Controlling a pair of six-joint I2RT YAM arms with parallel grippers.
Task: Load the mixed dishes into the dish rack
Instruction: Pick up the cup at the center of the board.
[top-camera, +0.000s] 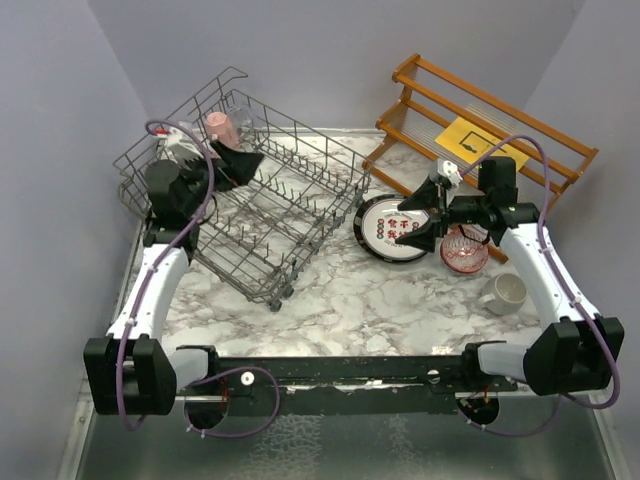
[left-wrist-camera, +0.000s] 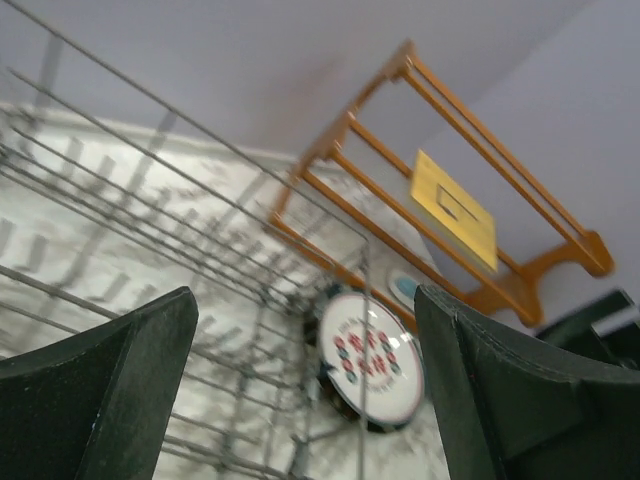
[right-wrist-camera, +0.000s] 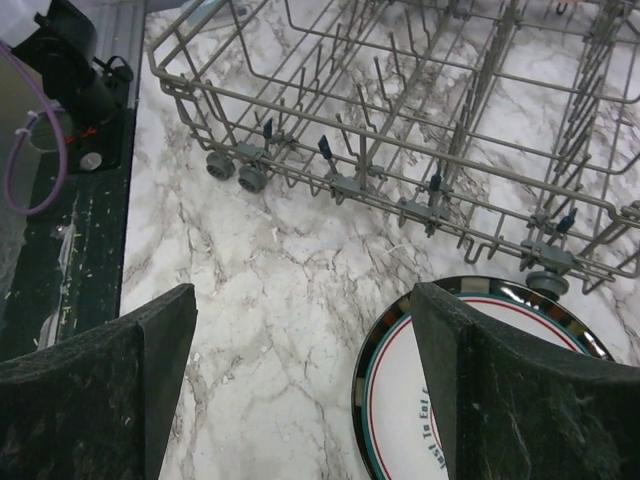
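Note:
The dish rack (top-camera: 280, 215) stands at the left middle of the table, tilted. A pink mug (top-camera: 218, 125) sits in its far left corner. Just right of that mug my left gripper (top-camera: 250, 165) hangs open and empty over the rack. In the left wrist view nothing lies between the open jaws of the left gripper (left-wrist-camera: 305, 400); rack wires (left-wrist-camera: 150, 250) and the black-rimmed plate (left-wrist-camera: 372, 355) show beyond. My right gripper (top-camera: 402, 226) is open over that plate (top-camera: 380, 232). The right wrist view shows one finger (right-wrist-camera: 530, 390) above the plate's rim (right-wrist-camera: 400, 390).
A red patterned bowl (top-camera: 463, 250) sits right of the plate, and a cream mug (top-camera: 505, 292) lies nearer the front right. The wooden slatted shelf (top-camera: 490, 125) with a yellow sheet (top-camera: 470, 138) stands at the back right. Grey walls close in both sides.

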